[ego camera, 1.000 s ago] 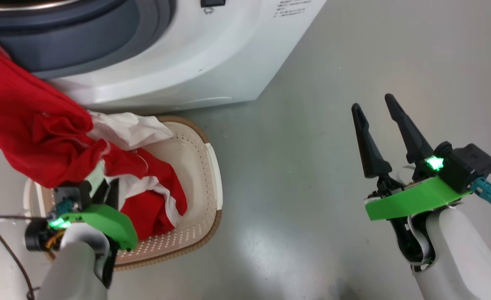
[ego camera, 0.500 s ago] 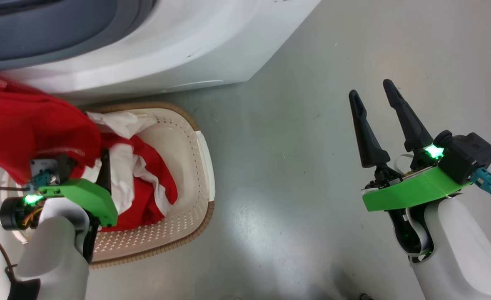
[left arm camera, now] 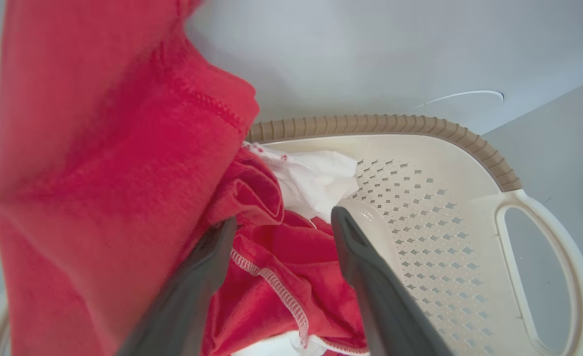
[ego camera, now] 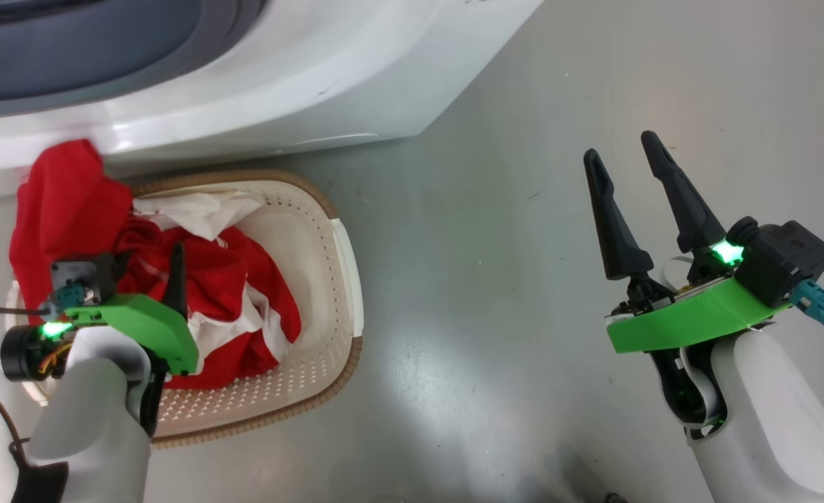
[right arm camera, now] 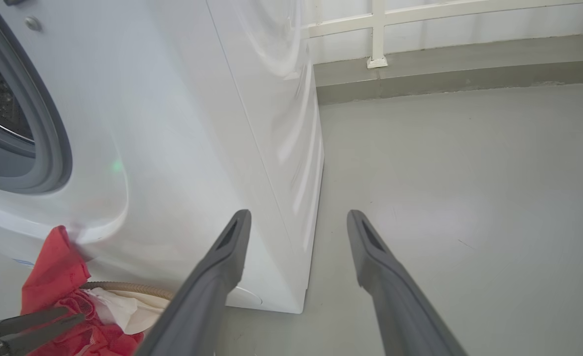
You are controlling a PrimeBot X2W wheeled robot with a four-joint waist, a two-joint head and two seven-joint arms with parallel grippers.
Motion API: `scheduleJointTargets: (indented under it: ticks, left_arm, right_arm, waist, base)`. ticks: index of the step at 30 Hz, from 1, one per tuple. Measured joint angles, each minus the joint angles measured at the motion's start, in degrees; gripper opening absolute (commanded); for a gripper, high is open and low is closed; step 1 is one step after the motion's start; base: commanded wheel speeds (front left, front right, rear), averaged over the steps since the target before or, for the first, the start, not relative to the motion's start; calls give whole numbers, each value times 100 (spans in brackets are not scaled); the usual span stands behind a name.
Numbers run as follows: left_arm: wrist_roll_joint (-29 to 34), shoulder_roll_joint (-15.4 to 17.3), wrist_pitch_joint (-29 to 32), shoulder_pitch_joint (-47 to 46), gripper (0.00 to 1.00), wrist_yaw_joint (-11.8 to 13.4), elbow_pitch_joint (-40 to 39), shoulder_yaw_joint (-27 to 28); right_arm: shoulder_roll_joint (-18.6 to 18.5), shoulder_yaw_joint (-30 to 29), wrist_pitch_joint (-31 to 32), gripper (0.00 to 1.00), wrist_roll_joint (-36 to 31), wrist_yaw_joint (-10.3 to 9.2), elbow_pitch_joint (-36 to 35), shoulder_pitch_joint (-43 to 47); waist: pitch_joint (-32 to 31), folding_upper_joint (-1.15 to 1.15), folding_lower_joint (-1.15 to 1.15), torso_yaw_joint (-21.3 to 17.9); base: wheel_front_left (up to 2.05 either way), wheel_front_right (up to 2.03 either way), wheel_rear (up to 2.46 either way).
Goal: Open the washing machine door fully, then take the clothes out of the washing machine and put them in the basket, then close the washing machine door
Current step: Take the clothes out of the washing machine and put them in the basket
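The cream basket (ego camera: 345,279) stands on the floor against the white washing machine (ego camera: 258,84). Red and white clothes (ego camera: 223,293) lie heaped in it. One red garment (ego camera: 62,202) is slumped over its far left rim. My left gripper (ego camera: 147,255) hovers over the heap with its jaws open. In the left wrist view this left gripper (left arm camera: 284,222) has red cloth (left arm camera: 98,173) brushing the outside of one finger and nothing clamped between them. My right gripper (ego camera: 625,164) is open and empty over bare floor to the right. The washing machine door is out of view.
The grey gasket (right arm camera: 49,138) of the drum opening shows at the left of the right wrist view. The machine's side panel (right arm camera: 271,123) ends at grey floor (ego camera: 509,279). A wall with a white rail (right arm camera: 378,29) runs behind.
My left gripper has opened and let go of the red garment, which has dropped from the drum opening onto the basket. The camera has tilted down a little. The right arm has not moved.
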Motion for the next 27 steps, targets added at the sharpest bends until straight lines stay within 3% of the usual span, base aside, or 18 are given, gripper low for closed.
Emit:
scheduleJointTargets:
  ticks: [12,27]
  left_arm:
    - [-103,-136,0,45,100,0,-310,3]
    - [-409,-223,-1,811,100,0,-1073,-42]
  right_arm:
    - [-5,-18,0,100,-18,0,65,1]
    - [-43,-20,0,100,-16,0,216,194]
  waist:
    - [-205,0,0,89]
    - [-973,0,0,204]
  base:
    - [0,0,0]
    - [0,0,0]
